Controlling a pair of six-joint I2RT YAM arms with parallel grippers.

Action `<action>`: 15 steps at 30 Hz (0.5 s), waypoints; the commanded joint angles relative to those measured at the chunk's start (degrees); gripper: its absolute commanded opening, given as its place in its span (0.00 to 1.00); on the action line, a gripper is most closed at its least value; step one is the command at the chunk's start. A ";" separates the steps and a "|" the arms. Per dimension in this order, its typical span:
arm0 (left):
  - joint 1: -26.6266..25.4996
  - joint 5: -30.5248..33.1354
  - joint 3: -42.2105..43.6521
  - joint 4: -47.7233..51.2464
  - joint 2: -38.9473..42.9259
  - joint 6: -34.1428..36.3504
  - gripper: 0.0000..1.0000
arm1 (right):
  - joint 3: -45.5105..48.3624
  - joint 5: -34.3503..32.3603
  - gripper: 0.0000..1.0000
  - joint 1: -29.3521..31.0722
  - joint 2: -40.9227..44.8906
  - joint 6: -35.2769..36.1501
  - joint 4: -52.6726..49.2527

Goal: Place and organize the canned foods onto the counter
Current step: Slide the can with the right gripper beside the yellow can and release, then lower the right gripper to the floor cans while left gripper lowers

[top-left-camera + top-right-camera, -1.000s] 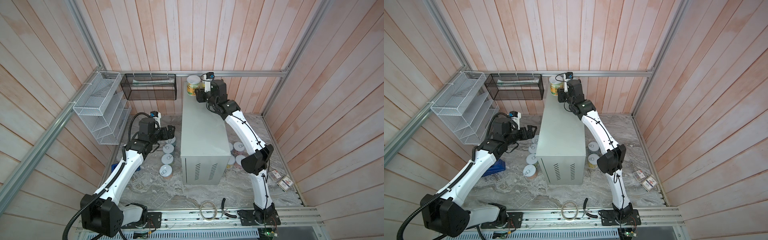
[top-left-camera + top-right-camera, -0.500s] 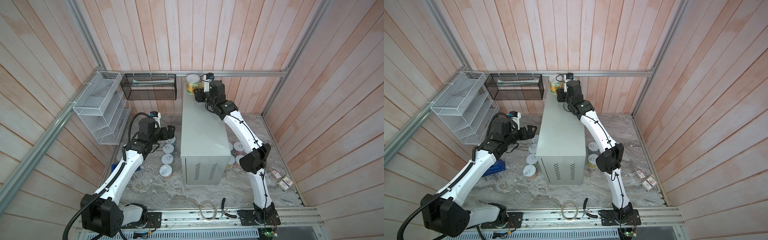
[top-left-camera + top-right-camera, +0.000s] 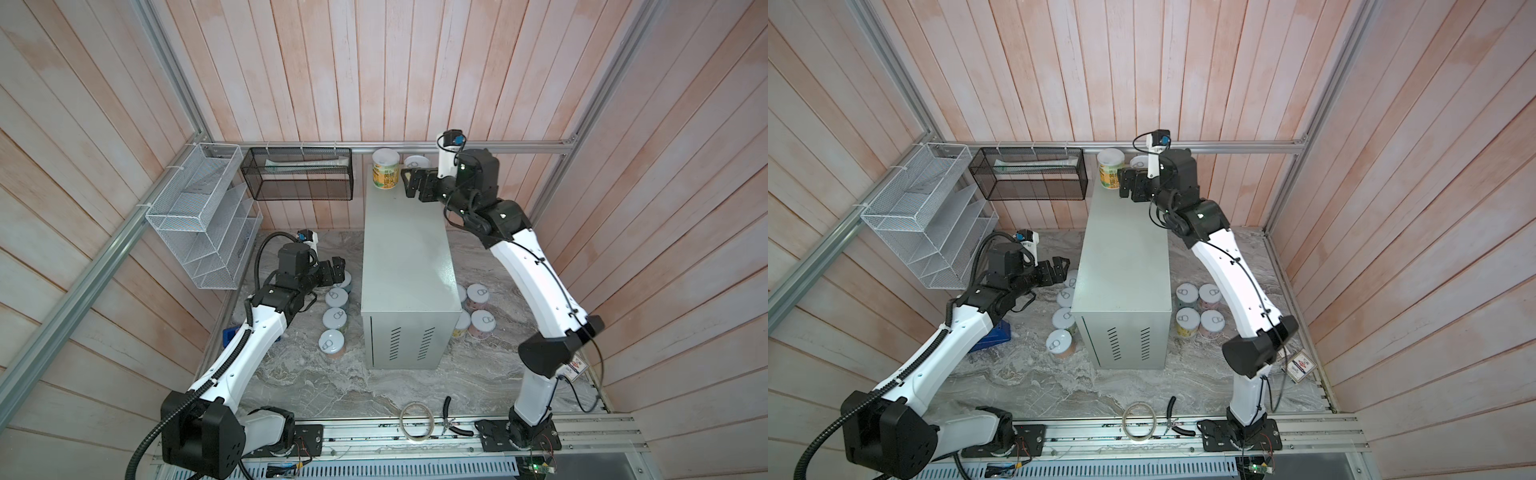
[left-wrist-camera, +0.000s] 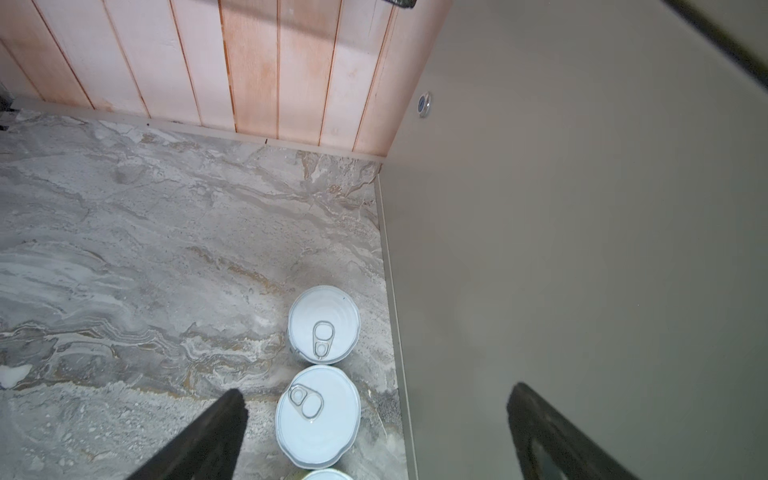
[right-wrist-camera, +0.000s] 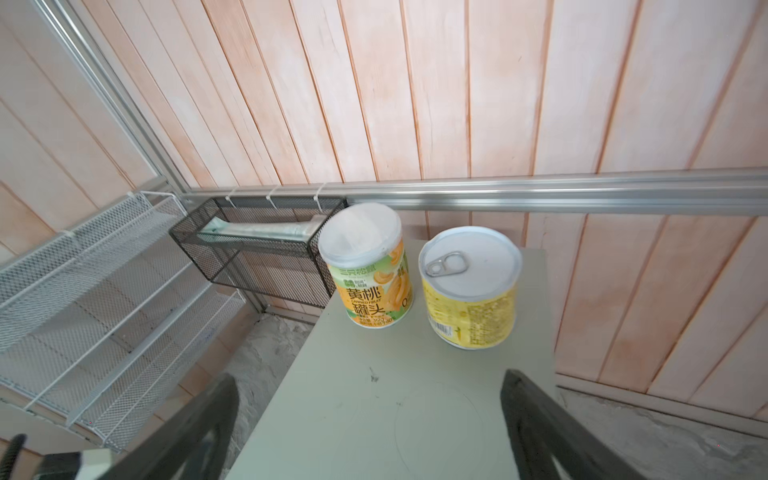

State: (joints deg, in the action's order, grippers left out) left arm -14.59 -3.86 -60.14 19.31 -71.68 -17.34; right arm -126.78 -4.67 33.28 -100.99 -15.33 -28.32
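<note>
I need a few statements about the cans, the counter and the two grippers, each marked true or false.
1. Two cans stand on the counter. True: a tall can and a yellow can.
2. The right gripper holds a can. False: it is open, apart from both.
3. Right of the counter, four cans stand on the marble. True.
4. The left gripper is shut. False: it is open, over another can on the marble.

Two yellow cans (image 5: 469, 291) stand on grey counter (image 3: 405, 257); eight cans (image 3: 331, 343) flank its base.
</note>
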 commanded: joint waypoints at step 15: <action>-9.30 10.30 8.91 15.59 12.85 -7.51 1.00 | 65.47 -10.62 0.98 -7.61 45.15 -8.57 8.79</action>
State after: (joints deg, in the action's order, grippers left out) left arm -22.24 3.31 -53.01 28.95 -60.55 -22.61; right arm -67.26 -12.23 25.78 -57.32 -20.43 -18.15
